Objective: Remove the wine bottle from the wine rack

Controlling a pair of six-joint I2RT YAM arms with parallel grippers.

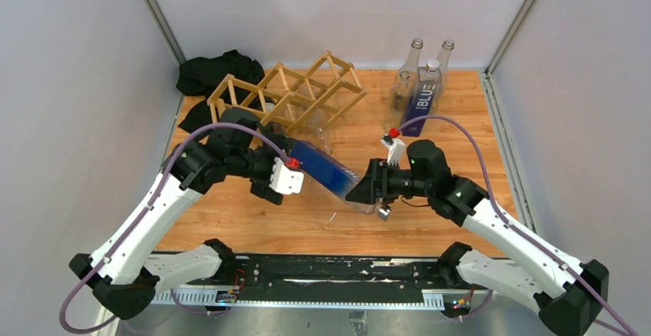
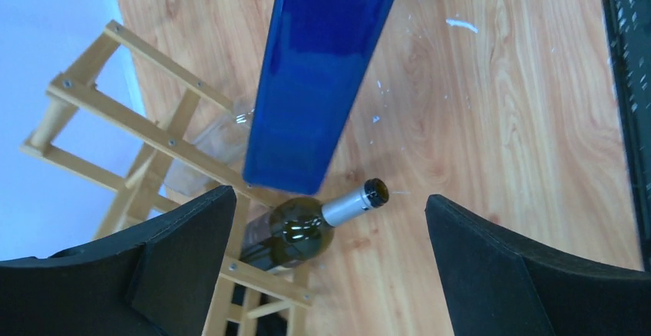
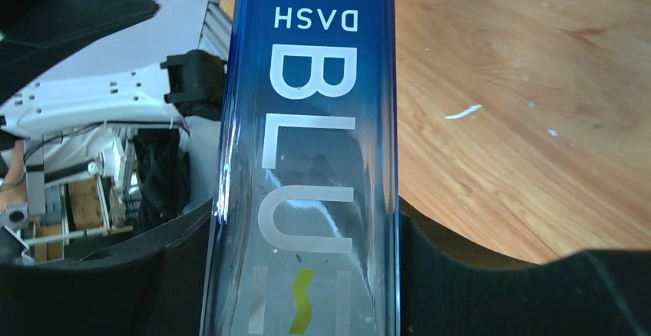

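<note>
The light wooden wine rack (image 1: 295, 94) stands at the back left of the table. A dark green wine bottle (image 2: 295, 232) with a silver neck lies in the rack (image 2: 146, 133), its neck poking out towards the table. My left gripper (image 2: 328, 202) hangs open above that neck and touches nothing; in the top view it (image 1: 269, 186) sits just in front of the rack. My right gripper (image 1: 361, 192) is shut on a blue "BLU DASH" bottle (image 1: 326, 169), which is held tilted above the table. Its fingers (image 3: 430, 244) press both sides of the bottle (image 3: 315, 121).
A clear glass bottle (image 1: 318, 125) lies in the rack's front cell. At the back right stand a second blue bottle (image 1: 422, 94) and several clear ones (image 1: 401, 94). A black cloth (image 1: 219, 71) lies behind the rack. Walls close in on three sides.
</note>
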